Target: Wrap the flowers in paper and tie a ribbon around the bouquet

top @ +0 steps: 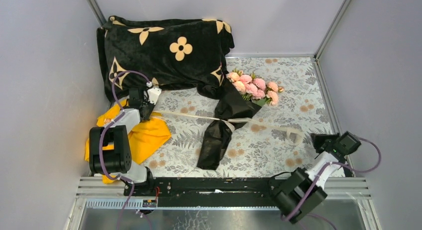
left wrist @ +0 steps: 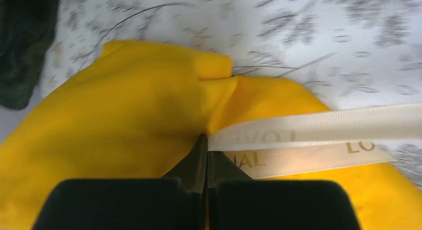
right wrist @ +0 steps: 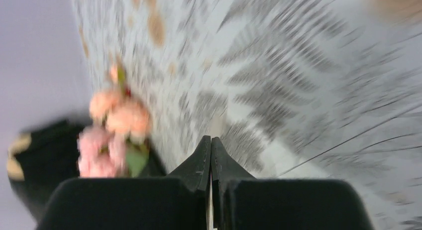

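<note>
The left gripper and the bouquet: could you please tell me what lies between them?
The ribbon spans from left gripper to bouquet over the tablecloth, seen in top view.

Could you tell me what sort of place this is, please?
Probably a robot test booth, not a home or shop: plain grey walls in metal framing surround a leaf-print tablecloth, and a left arm and right arm are bolted to a black rail at its near edge.

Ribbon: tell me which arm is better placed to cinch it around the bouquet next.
Left. The left gripper is shut on the ribbon, which runs straight across the bouquet. The right gripper is shut too, near the ribbon's far end, but the blurred wrist view shows no clear grip.
</note>
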You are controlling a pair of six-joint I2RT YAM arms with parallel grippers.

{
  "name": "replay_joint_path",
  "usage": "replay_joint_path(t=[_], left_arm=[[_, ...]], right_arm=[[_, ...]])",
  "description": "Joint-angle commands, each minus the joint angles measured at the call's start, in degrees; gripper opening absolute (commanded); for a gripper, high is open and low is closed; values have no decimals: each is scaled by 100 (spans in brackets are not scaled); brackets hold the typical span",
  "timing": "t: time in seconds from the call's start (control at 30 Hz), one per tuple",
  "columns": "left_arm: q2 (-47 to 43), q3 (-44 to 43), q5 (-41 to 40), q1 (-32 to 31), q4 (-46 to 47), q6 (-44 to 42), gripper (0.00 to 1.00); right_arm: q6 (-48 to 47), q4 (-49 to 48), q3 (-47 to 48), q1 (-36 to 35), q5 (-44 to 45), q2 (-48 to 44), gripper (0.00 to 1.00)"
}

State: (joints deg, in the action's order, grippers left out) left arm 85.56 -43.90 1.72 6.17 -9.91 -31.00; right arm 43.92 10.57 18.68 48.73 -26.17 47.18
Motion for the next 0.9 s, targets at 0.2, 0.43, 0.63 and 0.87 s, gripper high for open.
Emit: replay_joint_path(t=[0.2,0.43,0.63,0.87], left_arm=[[387,-36,-815,626,810,-732,0],[-203,50,377,402,99,-756,0],[-268,-280,505,3,-324,-325,0],[-420,-623,934,-1253,-1195,120,0]], right_arm=[[-496,-1096,467,1312,480,893,0],[-1365,-1448,969,-737,-290,1106,2],[-2072,-556,1565,-4627,622,1545,46],[-2302,-789,1361,-6826,1558,2419,72]])
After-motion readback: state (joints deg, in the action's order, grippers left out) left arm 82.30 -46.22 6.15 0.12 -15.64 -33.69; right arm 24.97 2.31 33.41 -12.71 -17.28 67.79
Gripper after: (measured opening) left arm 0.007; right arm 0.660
